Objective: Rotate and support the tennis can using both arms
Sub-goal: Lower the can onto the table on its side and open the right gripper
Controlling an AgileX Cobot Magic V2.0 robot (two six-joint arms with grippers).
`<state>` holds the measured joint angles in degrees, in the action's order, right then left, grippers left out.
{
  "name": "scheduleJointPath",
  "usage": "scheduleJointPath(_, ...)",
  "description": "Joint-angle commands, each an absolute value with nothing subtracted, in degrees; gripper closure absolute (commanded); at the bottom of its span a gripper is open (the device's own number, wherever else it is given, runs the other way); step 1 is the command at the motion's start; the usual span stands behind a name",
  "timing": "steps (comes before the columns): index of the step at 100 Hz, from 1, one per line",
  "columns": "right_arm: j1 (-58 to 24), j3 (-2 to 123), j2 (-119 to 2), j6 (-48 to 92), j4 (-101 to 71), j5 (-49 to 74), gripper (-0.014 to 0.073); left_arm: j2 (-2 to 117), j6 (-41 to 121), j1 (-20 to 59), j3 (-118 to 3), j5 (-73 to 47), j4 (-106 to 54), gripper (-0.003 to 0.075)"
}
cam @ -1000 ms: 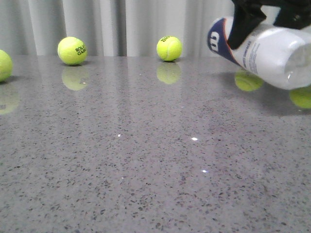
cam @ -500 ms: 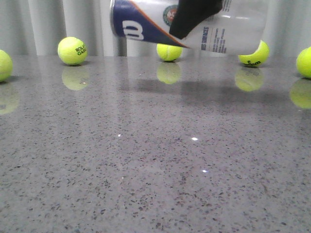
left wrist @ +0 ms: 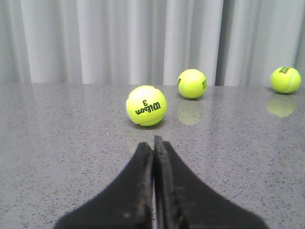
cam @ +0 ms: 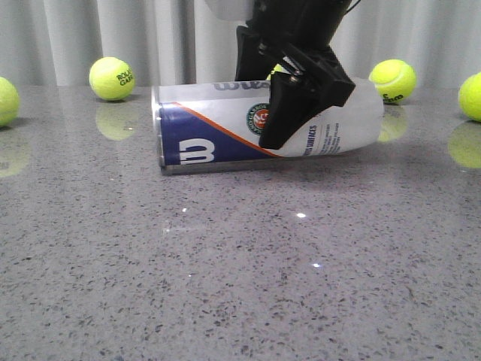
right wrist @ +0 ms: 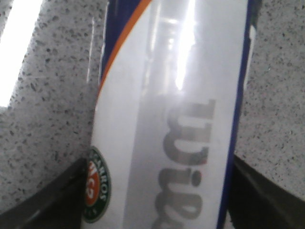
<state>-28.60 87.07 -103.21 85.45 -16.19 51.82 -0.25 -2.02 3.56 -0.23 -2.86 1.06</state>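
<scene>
While the tennis can point(cam: 263, 128) lies sideways on the table point(cam: 225, 271), the right hand point(cam: 289, 113) apparently clamps its middle.

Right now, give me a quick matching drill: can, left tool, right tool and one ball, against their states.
Things:
1. can
2. left tool
3. right tool
4. Wilson 3 ball

States:
A. shut, holding nothing
B. lying on its side on the table
C. clamped across the can's middle
D. resting on the table ahead of the shut fingers

Pairs: 1-B, 2-A, 3-C, 4-D
</scene>
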Motion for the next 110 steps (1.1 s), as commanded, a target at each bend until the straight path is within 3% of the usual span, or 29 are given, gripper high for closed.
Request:
scheduleJointPath(1,-28.5,89.0,-100.4,86.2,-19.5,50.8,0.0291,-2.5,-2.4,3.4,2.5,1.4,1.1,0.0741)
scheduleJointPath(10,-28.5,89.0,-100.4,86.2,-19.9,50.8,0.0259,-2.5,-2.4,3.4,2.5,1.4,1.1,0.0741)
scheduleJointPath(32,-28.5,89.0,-100.4,86.1,-19.9,51.2,0.0013,-2.5,-2.4,3.4,2.5,1.4,1.1,0.0741)
scheduleJointPath(44,-28.4,89.0,-100.4,85.9,-19.9,51.2,-0.0055,-2.5,-2.4,3.4,2.5,1.4,1.1,0.0741)
scheduleJointPath(110,-28.4,89.0,-100.3,85.7,-19.9,50.6,-0.0056,-2.5,-2.4,3.4,2.5,1.4,1.1,0.0741)
